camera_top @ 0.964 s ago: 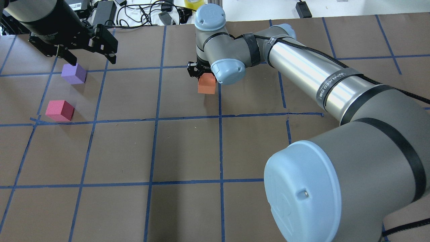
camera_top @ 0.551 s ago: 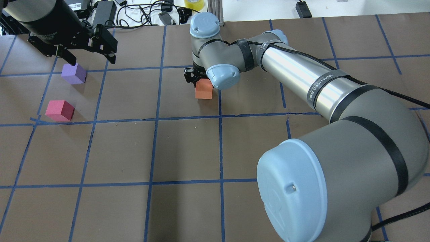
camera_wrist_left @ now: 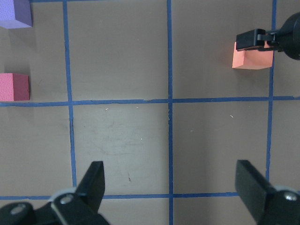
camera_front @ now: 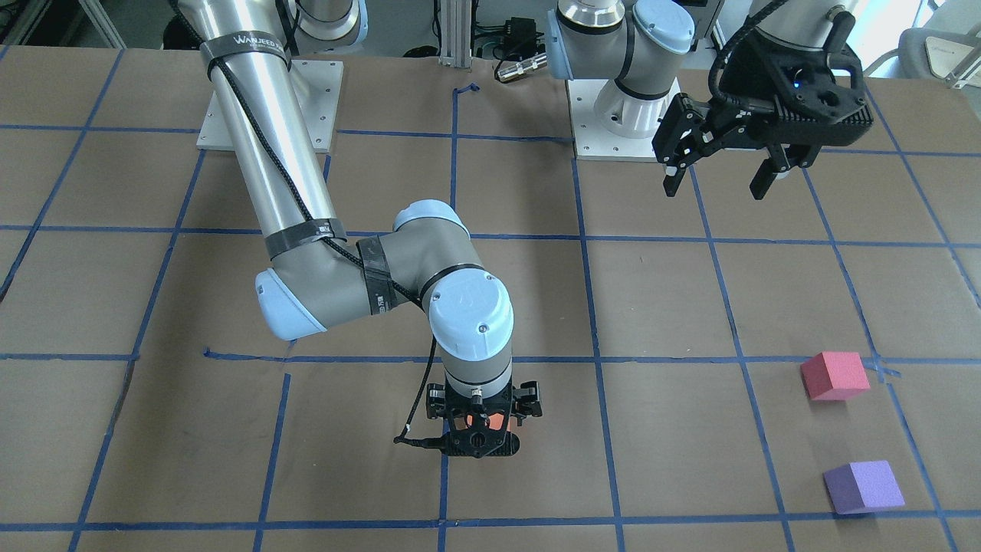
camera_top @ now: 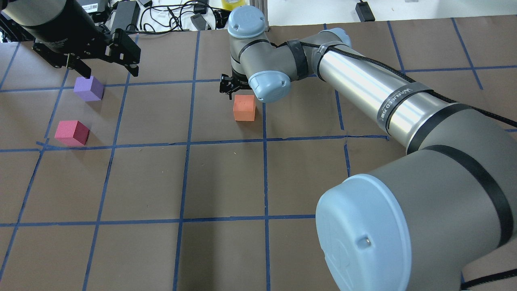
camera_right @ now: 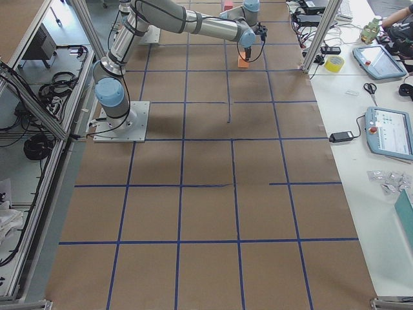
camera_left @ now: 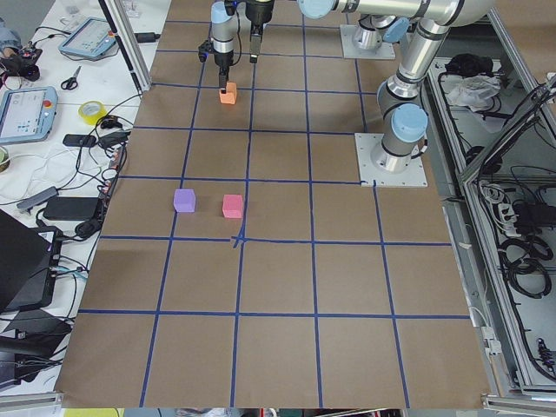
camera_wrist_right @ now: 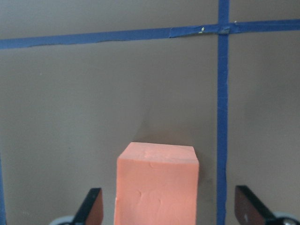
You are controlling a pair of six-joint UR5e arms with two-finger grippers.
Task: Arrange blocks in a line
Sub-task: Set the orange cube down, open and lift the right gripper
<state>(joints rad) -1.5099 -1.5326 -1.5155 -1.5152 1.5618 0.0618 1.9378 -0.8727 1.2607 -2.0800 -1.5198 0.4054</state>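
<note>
The orange block point(camera_top: 244, 108) rests on the table near the middle, next to a blue tape line. My right gripper point(camera_top: 234, 85) hovers just above it, open; in the right wrist view the fingers point(camera_wrist_right: 91, 208) stand wide on either side of the orange block point(camera_wrist_right: 157, 183) without touching it. The purple block point(camera_top: 89, 89) and the pinkish-red block point(camera_top: 72, 133) sit at the far left, apart from each other. My left gripper point(camera_top: 111, 74) hangs open and empty high above the table, well away from the purple block. The left wrist view shows the purple block point(camera_wrist_left: 16, 14), the pinkish-red block point(camera_wrist_left: 14, 86) and the orange block point(camera_wrist_left: 251, 58).
The brown paper-covered table point(camera_top: 226, 182) carries a grid of blue tape lines. Cables and power bricks point(camera_top: 169, 14) lie beyond its far edge. My right arm's big elbow point(camera_top: 363, 242) fills the near right of the overhead view.
My right gripper moved the orange block a little left and down onto the table, then let go and rose off it. The left arm and the other two blocks have not moved.
</note>
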